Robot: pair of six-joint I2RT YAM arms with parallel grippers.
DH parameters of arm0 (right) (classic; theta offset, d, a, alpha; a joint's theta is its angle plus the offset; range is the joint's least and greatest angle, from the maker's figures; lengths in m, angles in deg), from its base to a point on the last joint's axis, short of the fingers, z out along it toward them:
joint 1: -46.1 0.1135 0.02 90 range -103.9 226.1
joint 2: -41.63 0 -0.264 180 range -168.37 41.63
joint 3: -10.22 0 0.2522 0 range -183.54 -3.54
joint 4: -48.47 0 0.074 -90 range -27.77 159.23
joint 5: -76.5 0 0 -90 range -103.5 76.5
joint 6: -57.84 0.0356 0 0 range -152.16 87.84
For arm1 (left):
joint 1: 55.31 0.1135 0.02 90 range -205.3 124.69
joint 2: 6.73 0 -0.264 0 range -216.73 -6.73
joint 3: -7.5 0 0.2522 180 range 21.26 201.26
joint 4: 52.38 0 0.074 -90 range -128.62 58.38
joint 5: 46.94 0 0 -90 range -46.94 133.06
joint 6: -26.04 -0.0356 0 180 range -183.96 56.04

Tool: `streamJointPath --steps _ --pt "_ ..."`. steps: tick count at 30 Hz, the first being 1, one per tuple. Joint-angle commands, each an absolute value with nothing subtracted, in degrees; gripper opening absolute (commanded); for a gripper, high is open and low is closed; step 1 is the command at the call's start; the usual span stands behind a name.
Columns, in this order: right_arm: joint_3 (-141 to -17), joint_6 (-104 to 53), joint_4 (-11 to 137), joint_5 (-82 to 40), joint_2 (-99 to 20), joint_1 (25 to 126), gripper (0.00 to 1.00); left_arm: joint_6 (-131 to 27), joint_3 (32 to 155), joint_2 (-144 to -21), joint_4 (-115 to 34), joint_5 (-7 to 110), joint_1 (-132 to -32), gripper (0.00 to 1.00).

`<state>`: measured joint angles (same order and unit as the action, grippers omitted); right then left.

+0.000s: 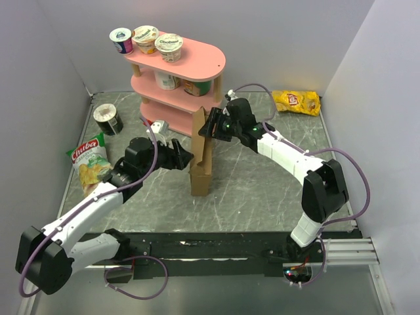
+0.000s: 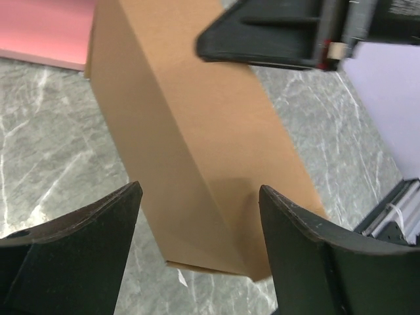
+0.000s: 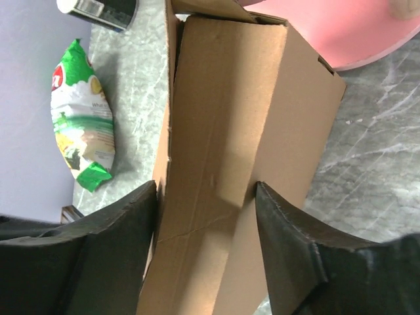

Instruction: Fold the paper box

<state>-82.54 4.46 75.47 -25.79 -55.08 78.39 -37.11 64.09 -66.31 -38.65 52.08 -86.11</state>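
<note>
Cardboard, plain and brown: the paper box (image 1: 201, 176) lies lengthwise, front to back, on the grey marbled table (image 1: 262, 190), near its middle. It is already a long, narrow folded shape, with a flap rising at its top.

The left gripper (image 1: 184, 157) sits high on the box's left side, its tips just beside the cardboard. From its wrist camera the fingers (image 2: 98, 223) are spread wide, the box's front end between them. Table shows in the gap beside the left finger; the right one overlaps the box's edge, and contact there cannot be judged.

The right gripper (image 1: 213, 128) reaches in at the box's upper right, level with the top flap. Its wrist view shows the fingers (image 3: 125, 223) straddling a long cardboard panel, one on either side. The claw stands fairly wide, but I cannot tell whether it presses the panel or only brackets it.

Just behind the box is a pink three-tier shelf (image 1: 205, 58), with three yogurt cups (image 1: 145, 38) on its top tier and more tubs lower down. Left of the box lie a green chip bag (image 1: 88, 164) and, further back, a dark can (image 1: 107, 119). Well to the box's right and behind it lies a yellow Lay's bag (image 1: 296, 102).
</note>
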Motion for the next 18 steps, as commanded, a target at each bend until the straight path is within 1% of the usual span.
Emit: streamJointPath --steps 1,4,6,7,10,14,15,17,18 --pt "-79.48 5.72 75.24 -28.17 -54.87 78.79 0.59 -35.22 63.01 -67.46 -44.59 53.52 -84.14 0.77" --pt "-78.51 5.81 74.63 -28.44 -54.96 78.79 0.57 -34.43 63.45 -68.69 -45.82 54.74 -82.56 0.75" --pt "-77.9 5.89 74.19 -28.09 -55.05 78.79 0.52 -33.99 63.71 -68.96 -46.17 55.88 -82.46 0.73" --pt "-77.63 5.81 74.01 -27.91 -55.05 78.88 0.52 -33.99 63.63 -69.22 -46.35 57.28 -82.46 0.72" --pt "-76.84 5.89 73.66 -27.12 -55.05 78.79 0.5 -34.34 61.79 -68.79 -48.45 60.28 -82.46 0.72" --pt "-76.14 5.81 73.39 -26.24 -55.05 78.71 0.43 -33.64 59.41 -68.26 -50.12 64.14 -82.46 0.72" --pt "-76.14 5.81 73.74 -25.89 -55.22 78.53 0.42 -33.81 58.97 -68.0 -50.3 64.85 -82.55 0.71" --pt "-76.14 5.81 73.83 -25.71 -55.49 78.53 0.41 -34.42 57.22 -66.16 -51.27 64.78 -82.9 0.74" --pt "-75.96 5.89 73.66 -25.71 -55.58 78.44 0.4 -35.38 56.51 -65.1 -51.62 64.16 -83.08 0.77"
